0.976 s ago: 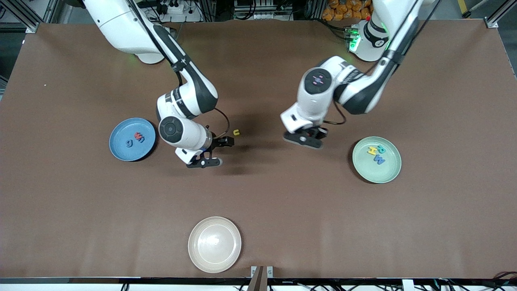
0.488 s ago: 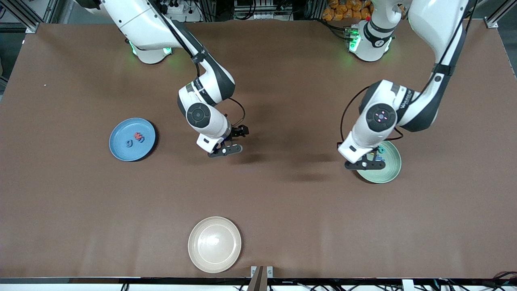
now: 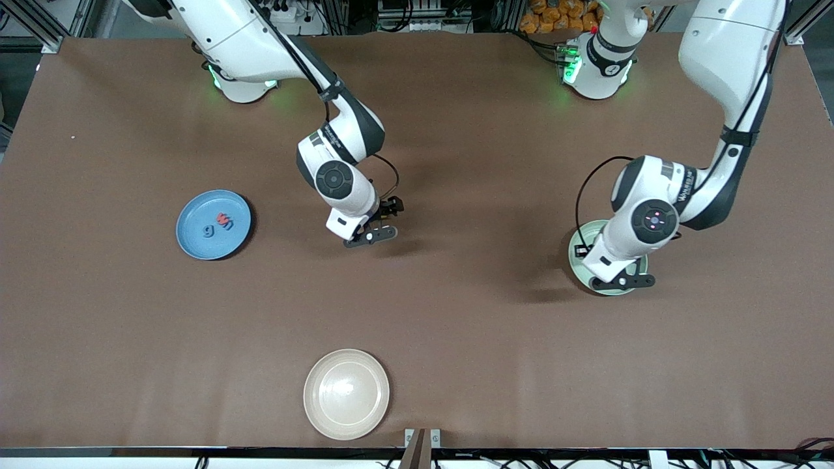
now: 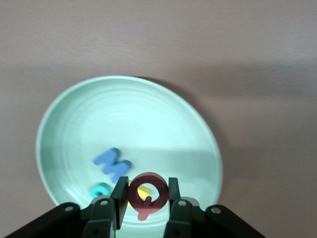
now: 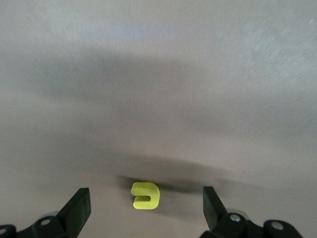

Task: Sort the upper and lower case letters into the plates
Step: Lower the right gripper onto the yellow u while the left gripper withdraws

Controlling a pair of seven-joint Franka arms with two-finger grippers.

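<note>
L gripper (image 4: pixel 143 201) clamped, R gripper (image 5: pixel 144 210) wide

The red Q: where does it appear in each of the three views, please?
Front view: not visible, hidden under the left arm's wrist above the mint green plate.
Left wrist view: red Q clamped in the left gripper, over the plate.
Right wrist view: not in it.
Shared landmark: the mint green plate.
</note>
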